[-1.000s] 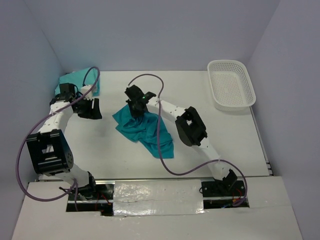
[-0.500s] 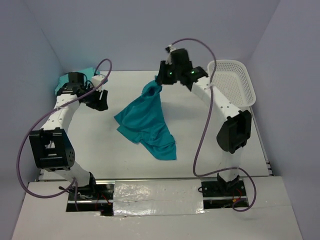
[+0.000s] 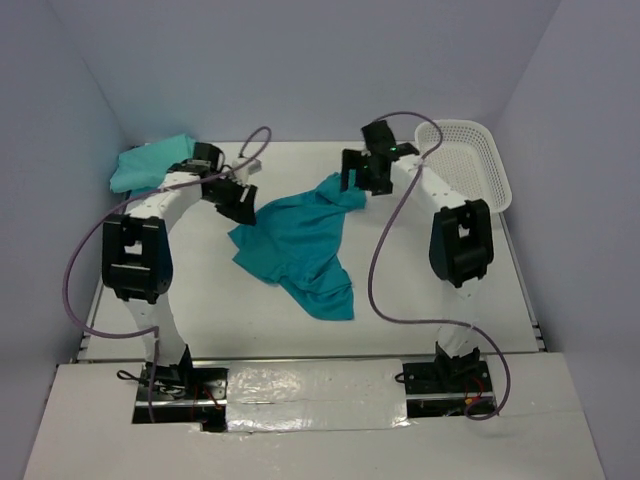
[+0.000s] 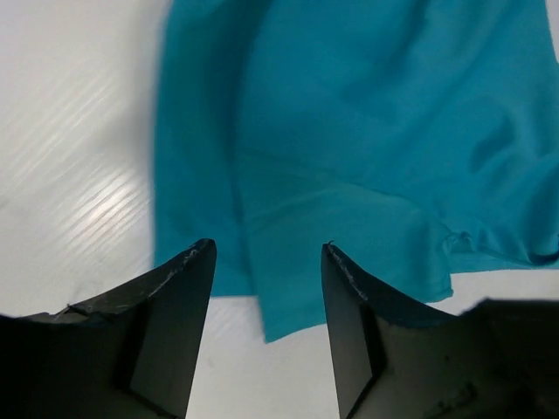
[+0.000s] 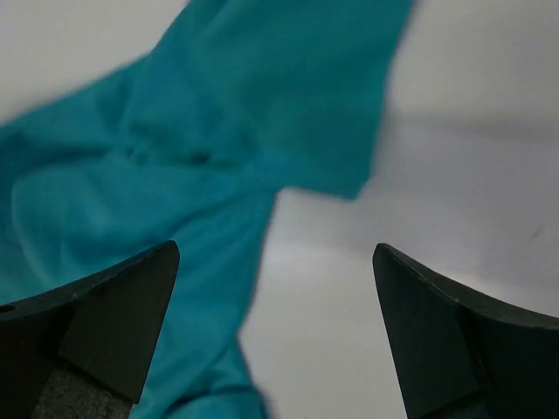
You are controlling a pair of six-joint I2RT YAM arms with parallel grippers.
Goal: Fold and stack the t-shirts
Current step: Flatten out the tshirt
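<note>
Hovering over the rumpled teal cloth t-shirt (image 3: pixel 300 240) now, which lies spread loose in the middle of the white bench (image 3: pixel 220 300). My left jaws stand open above its left edge, the cloth lying beneath them, ungripped. My right jaws gape wide at its far right corner, holding nothing. A second, greener teal t-shirt (image 3: pixel 150 163) lies folded in the far left corner, and the white plastic lattice basket (image 3: pixel 465 170) sits far right.

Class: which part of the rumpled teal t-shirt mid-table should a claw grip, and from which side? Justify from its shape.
Probably the loose left-side edge of the t-shirt, approached from above by the left claw, whose open jaws hover there. That edge lies thin against the table; the middle is bunched.
</note>
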